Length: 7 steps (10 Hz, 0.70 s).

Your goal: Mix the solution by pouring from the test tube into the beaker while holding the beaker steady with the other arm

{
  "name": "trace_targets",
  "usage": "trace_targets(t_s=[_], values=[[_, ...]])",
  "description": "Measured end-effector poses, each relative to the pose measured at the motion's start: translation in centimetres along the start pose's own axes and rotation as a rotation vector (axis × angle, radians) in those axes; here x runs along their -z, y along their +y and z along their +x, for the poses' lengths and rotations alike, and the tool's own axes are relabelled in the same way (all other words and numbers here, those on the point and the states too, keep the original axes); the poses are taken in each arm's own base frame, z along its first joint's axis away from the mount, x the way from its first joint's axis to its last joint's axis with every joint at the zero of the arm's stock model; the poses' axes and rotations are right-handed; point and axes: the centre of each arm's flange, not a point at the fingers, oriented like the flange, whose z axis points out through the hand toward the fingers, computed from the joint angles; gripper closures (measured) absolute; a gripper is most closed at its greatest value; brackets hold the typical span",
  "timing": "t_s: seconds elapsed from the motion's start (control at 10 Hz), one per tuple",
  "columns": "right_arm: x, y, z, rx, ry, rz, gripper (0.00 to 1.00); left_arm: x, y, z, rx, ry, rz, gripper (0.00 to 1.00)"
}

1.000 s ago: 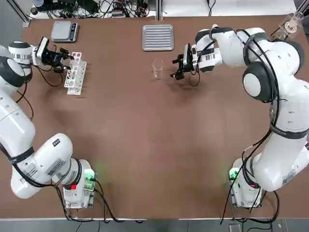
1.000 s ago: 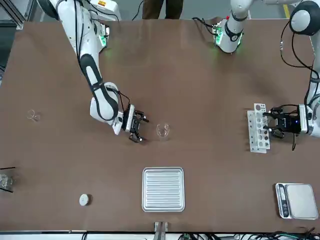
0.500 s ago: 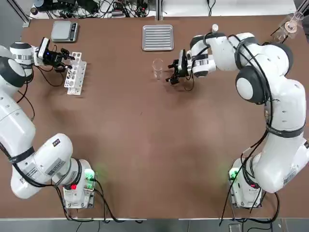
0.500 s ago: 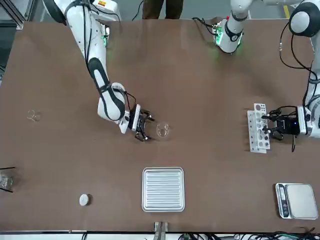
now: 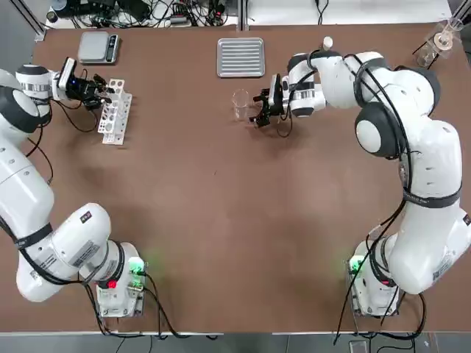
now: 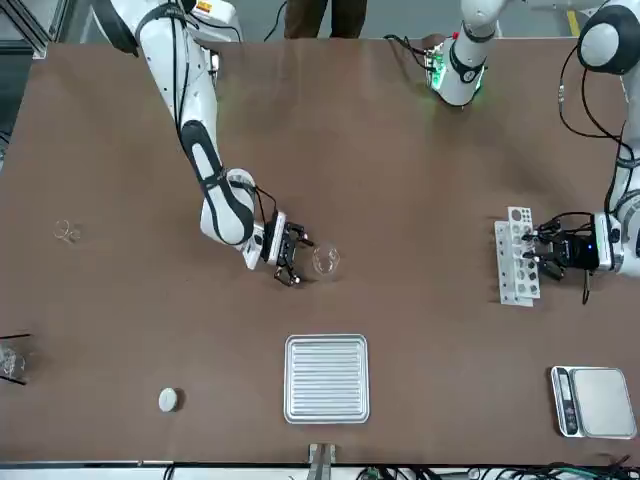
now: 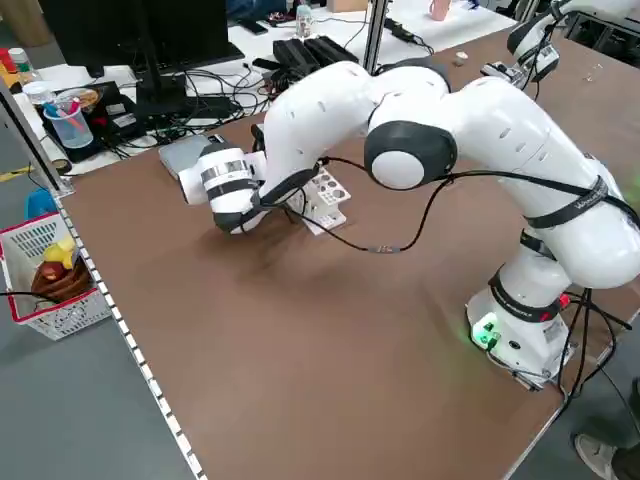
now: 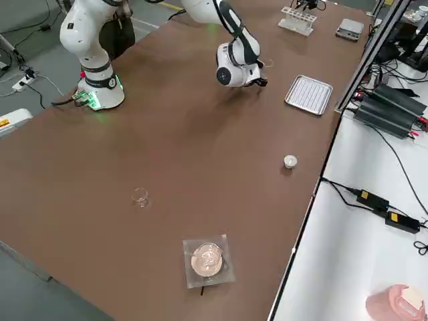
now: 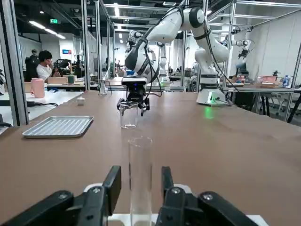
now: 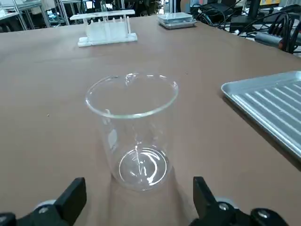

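The beaker (image 5: 241, 103) stands upright, its long axis vertical, just beside the metal tray (image 5: 241, 56), on the side toward the robot. The right gripper (image 5: 260, 110) is positioned level with the beaker, close beside it and not touching, with the fingers spread wider than the glass. The beaker lies straight ahead of the open jaws. At the white rack (image 5: 115, 110), well apart from the tray, the test tube (image 9: 140, 181) stands upright between the narrowed fingers of the left gripper (image 9: 139, 188); contact cannot be confirmed.
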Motion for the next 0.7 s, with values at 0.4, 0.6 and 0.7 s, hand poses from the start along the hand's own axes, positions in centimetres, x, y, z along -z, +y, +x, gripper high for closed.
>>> trace_targets(t_s=[0.4,0.6,0.7], values=[[-0.19,0.44,-0.20,-0.008,0.006,-0.015,0.00,-0.45,-0.16,-0.25,0.002,0.004,-0.007,0.71],[-0.65,0.68,-0.37,-0.007,0.008,-0.019,0.00,-0.66,-0.29,-0.21,0.001,0.005,-0.010,0.73],[-0.93,0.69,-0.42,-0.007,0.010,-0.023,0.00,-0.69,-0.28,-0.19,0.001,0.007,-0.012,0.74]])
